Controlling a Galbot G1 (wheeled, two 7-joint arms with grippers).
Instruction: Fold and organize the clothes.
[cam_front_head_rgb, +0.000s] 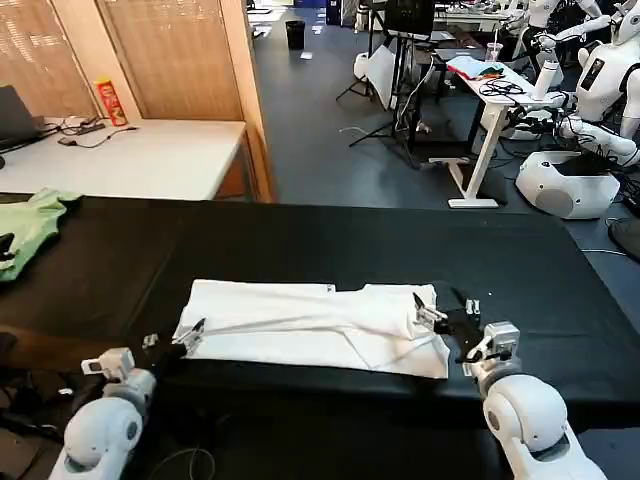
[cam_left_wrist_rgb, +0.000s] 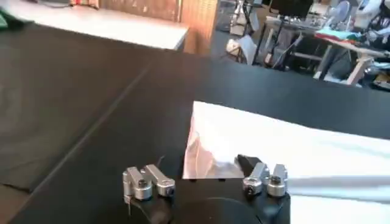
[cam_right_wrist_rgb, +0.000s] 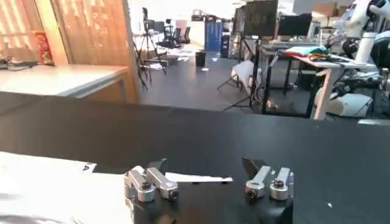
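Note:
The clothes, one white T-shirt (cam_front_head_rgb: 310, 325), lie folded into a long band across the near part of the black table (cam_front_head_rgb: 330, 245). My left gripper (cam_front_head_rgb: 175, 338) sits low at the shirt's left end. In the left wrist view this gripper (cam_left_wrist_rgb: 204, 170) is open, and the shirt's end edge (cam_left_wrist_rgb: 213, 146) lies between its spread fingers. My right gripper (cam_front_head_rgb: 447, 318) is at the shirt's right end, where the cloth bunches up. It is open too (cam_right_wrist_rgb: 204, 169), with a thin white strip of shirt (cam_right_wrist_rgb: 198, 178) between the fingers and more shirt (cam_right_wrist_rgb: 42, 185) off to one side.
A light green garment (cam_front_head_rgb: 30, 225) lies at the table's far left edge. Behind it stands a white desk (cam_front_head_rgb: 130, 155) with a red and yellow canister (cam_front_head_rgb: 110, 100) and cables. Bare black tabletop stretches behind and right of the shirt. Other robots (cam_front_head_rgb: 590, 90) stand far right.

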